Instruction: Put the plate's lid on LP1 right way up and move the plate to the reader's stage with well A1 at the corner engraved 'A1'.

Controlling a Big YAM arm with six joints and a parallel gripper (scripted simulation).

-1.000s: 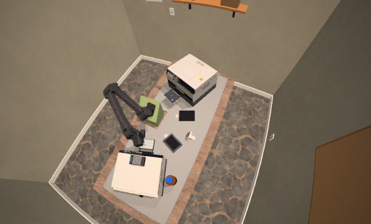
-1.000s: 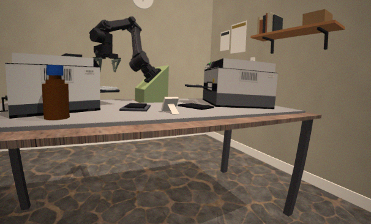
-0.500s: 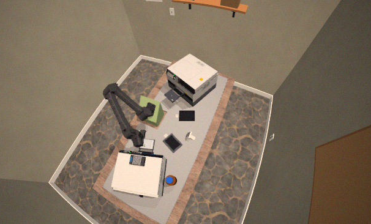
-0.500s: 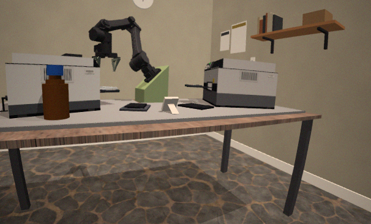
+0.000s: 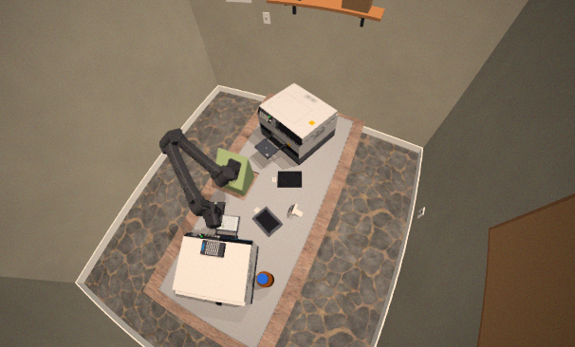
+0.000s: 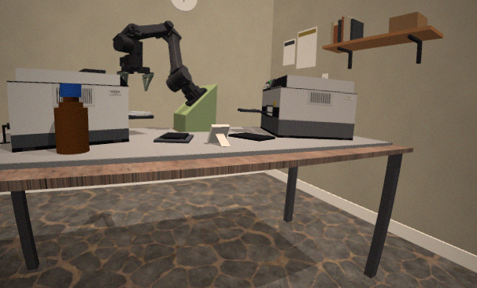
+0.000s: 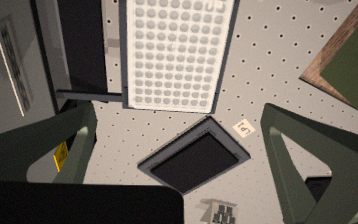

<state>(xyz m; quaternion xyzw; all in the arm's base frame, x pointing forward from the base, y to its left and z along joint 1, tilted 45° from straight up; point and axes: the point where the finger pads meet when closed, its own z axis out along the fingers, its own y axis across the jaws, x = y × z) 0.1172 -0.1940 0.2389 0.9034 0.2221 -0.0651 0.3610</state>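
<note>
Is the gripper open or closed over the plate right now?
Open. The gripper has its fingers spread wide with nothing between them, hanging above the lidded plate on the dispenser's stage, not touching it.

The plate (image 7: 176, 52) is white with a grid of round wells, its clear lid (image 7: 215, 30) on top, lying flat on the dispenser's dark stage (image 7: 87, 95) beside the dispenser (image 5: 213, 277). The LP1 nest (image 7: 195, 160), a dark square frame with its label just beside it, sits on the worktop (image 7: 290, 45) near the plate. The reader (image 5: 298, 119) stands well apart, its stage (image 5: 267, 148) extended.
</note>
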